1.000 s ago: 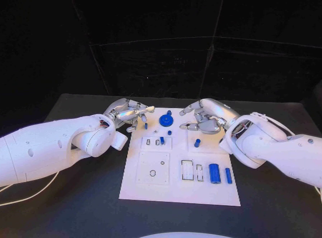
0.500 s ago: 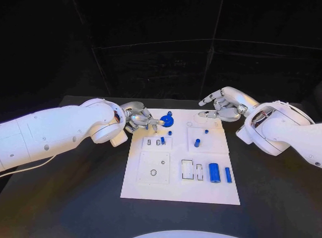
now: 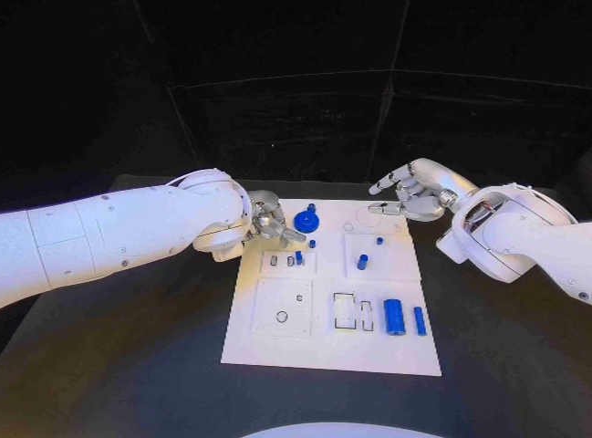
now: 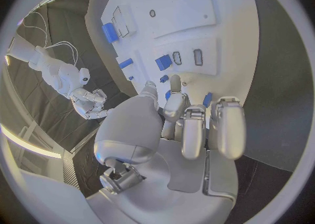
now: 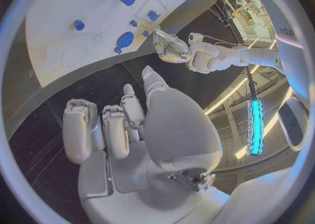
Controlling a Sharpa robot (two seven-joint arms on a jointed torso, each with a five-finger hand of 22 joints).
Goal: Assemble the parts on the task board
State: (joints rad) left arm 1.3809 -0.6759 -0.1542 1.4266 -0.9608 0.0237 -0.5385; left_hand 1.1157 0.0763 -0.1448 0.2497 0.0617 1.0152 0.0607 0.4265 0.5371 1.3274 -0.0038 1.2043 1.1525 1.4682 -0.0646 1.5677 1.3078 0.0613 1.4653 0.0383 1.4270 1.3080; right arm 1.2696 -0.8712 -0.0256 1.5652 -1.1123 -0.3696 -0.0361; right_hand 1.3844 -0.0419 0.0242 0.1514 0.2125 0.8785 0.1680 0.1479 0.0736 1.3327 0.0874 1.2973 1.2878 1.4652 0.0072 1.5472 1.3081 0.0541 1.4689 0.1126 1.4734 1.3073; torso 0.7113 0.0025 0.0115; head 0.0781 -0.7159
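Observation:
The white task board (image 3: 325, 351) lies in the middle of the black table. At its far end sits a blue gear (image 3: 306, 220), with small blue pegs (image 3: 312, 244) (image 3: 379, 241) (image 3: 363, 262) nearer. My left hand (image 3: 275, 226) (image 4: 177, 129) is at the board's far left corner, just left of the gear, with its fingers hovering above the board; I see nothing held. A small blue piece (image 4: 208, 99) shows between its fingers. My right hand (image 3: 408, 196) (image 5: 131, 124) hovers off the far right corner, fingers apart and empty.
A large blue cylinder (image 3: 394, 317) and a slimmer one (image 3: 420, 320) lie at the board's near right, beside rectangular slots (image 3: 345, 311). A square panel with a hole (image 3: 281, 310) sits at the near left. Bare black table (image 3: 138, 365) surrounds the board.
My right hand drew back towards the far right, and a small peg now shows where it was. My left arm swung in, bringing that hand beside the gear.

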